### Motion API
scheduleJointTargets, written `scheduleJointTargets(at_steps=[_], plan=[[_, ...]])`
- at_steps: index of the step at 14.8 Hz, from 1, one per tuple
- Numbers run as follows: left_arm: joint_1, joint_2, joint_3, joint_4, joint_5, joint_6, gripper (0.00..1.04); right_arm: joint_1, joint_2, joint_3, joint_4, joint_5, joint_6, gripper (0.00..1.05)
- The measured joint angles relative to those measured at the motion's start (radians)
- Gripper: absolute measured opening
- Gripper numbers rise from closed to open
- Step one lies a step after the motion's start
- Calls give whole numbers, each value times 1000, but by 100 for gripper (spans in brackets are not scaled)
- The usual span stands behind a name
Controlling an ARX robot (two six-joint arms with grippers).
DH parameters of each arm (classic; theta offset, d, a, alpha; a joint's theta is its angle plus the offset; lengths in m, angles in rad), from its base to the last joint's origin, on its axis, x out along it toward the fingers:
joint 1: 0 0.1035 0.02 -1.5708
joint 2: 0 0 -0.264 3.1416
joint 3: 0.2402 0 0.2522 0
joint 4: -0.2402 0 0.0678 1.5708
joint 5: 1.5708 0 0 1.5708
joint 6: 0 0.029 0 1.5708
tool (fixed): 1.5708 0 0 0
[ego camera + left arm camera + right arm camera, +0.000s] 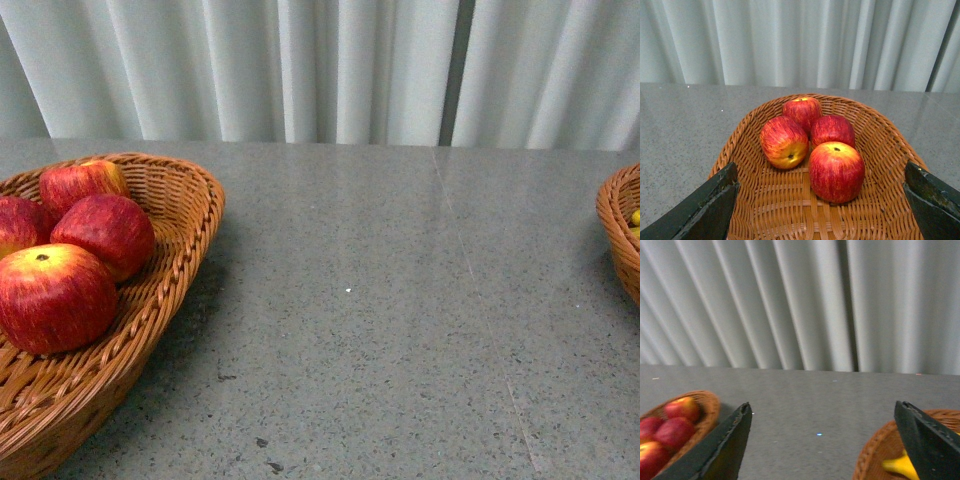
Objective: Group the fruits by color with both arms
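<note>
Several red apples with yellow streaks lie in a brown wicker basket (190,215) at the table's left; the nearest apple (55,297) has its stem dimple up. In the left wrist view the apples (836,171) sit in the same basket (880,145), and my left gripper (822,205) hangs open and empty above the basket's near end. A second wicker basket (618,225) at the right edge holds a yellow banana (900,466), mostly hidden. My right gripper (824,440) is open and empty above the table between the baskets. Neither arm shows in the front view.
The grey speckled tabletop (400,300) runs between the two baskets. A pale pleated curtain (330,70) hangs behind the table's far edge. The apple basket also shows in the right wrist view (705,407).
</note>
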Motion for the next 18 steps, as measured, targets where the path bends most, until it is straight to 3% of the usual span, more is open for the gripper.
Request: scheduleJointTargets(at_steps=[2,4,7,8,9,18], plan=[[0,0,0,0,0,0,98,81,-67,-87,0,245,-109,69],[0,0,0,0,0,0,98,67,-38,-120,52,403,-166,49],[0,0,0,0,-1,0,98,68,-101,-205,70,412,-187,23],[0,0,0,0,0,0,98,71,-142,-249,75,412,-193,7],[0,0,0,0,0,0,98,71,-169,-275,75,412,-199,2],[0,0,0,0,0,0,98,71,-455,-426,-63,412,-200,2]])
